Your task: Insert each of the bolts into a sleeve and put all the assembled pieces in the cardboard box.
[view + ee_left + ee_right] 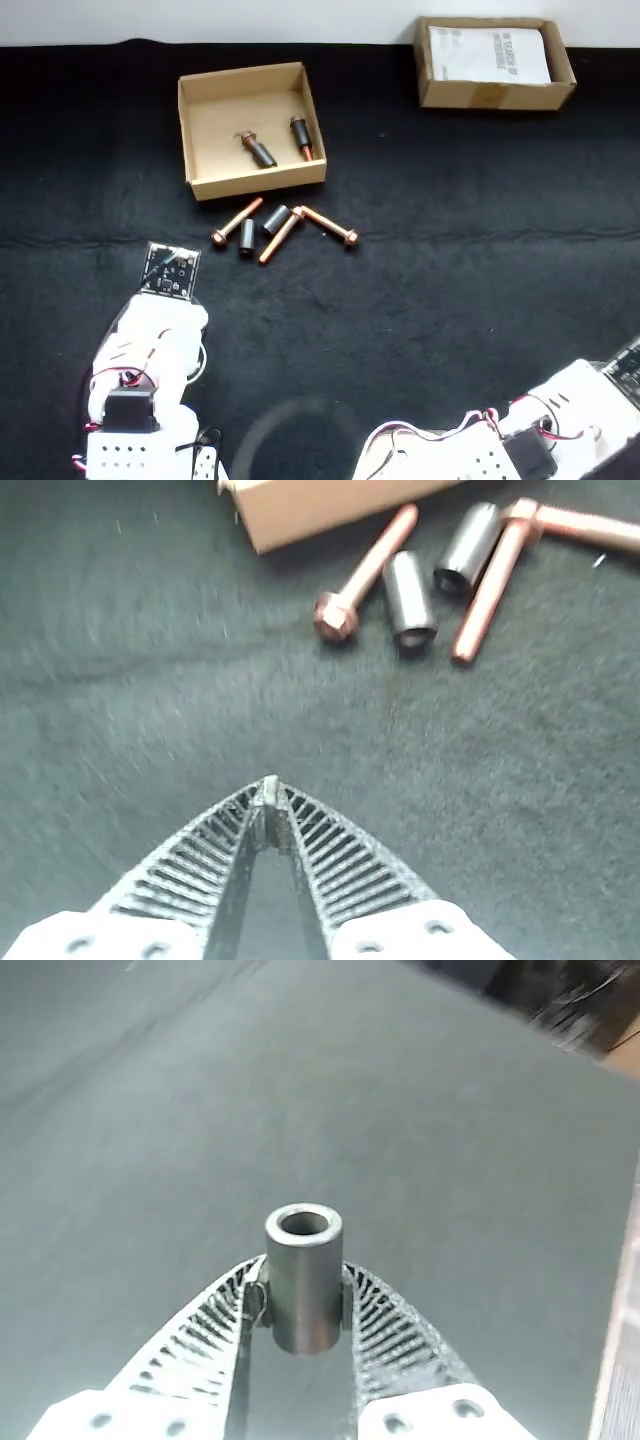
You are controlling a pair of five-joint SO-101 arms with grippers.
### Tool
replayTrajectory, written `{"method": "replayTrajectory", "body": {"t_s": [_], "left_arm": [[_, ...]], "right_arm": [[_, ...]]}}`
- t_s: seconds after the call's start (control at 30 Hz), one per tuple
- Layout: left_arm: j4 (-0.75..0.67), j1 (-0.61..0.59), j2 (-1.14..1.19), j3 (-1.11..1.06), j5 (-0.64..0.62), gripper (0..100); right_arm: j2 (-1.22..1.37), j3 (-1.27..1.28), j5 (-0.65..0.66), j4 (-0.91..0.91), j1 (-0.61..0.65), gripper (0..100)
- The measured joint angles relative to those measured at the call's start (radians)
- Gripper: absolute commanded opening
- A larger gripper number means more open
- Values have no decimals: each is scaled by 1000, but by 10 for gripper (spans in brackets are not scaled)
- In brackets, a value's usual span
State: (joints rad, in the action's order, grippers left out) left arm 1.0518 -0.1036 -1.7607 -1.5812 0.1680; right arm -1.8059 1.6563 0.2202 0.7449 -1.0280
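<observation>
My left claw (268, 788) has two dark fingers (335, 855), ribbed with slanted slats and narrowing toward the tips. Behind them I see white plastic mounts (400, 930) with small round screw holes (370, 946). My right claw (300, 1275) is built alike. From above, the left arm (150, 340) is a white shell with a dark circuit board (171, 270) at the claw end, a black servo block (130, 410) farther back, and red and white wires (125, 378). The right arm (570, 400) looks much the same.

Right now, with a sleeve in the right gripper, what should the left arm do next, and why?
Probably open the left gripper and ease it toward the nearest bolt: it is shut and empty, while the right gripper holds a sleeve with its bore exposed.
</observation>
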Motion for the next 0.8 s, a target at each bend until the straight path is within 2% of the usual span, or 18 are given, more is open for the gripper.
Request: {"method": "replayTrajectory", "body": {"t_s": [0.17, 0.27, 0.37, 0.57, 0.8], "left_arm": [[0, 0, 261, 201, 12, 11], [8, 0, 519, 388, 12, 11], [75, 8, 812, 615, 12, 11], [261, 133, 1409, 1103, 44, 9], [296, 269, 1890, 1540, 115, 10]], "right_arm": [[-2, 2, 0, -123, -87, 7], [-2, 2, 0, -138, -115, 7], [-2, 3, 0, -140, -135, 7], [-2, 3, 0, -140, -178, 7], [-2, 3, 0, -140, -249, 7]]}}
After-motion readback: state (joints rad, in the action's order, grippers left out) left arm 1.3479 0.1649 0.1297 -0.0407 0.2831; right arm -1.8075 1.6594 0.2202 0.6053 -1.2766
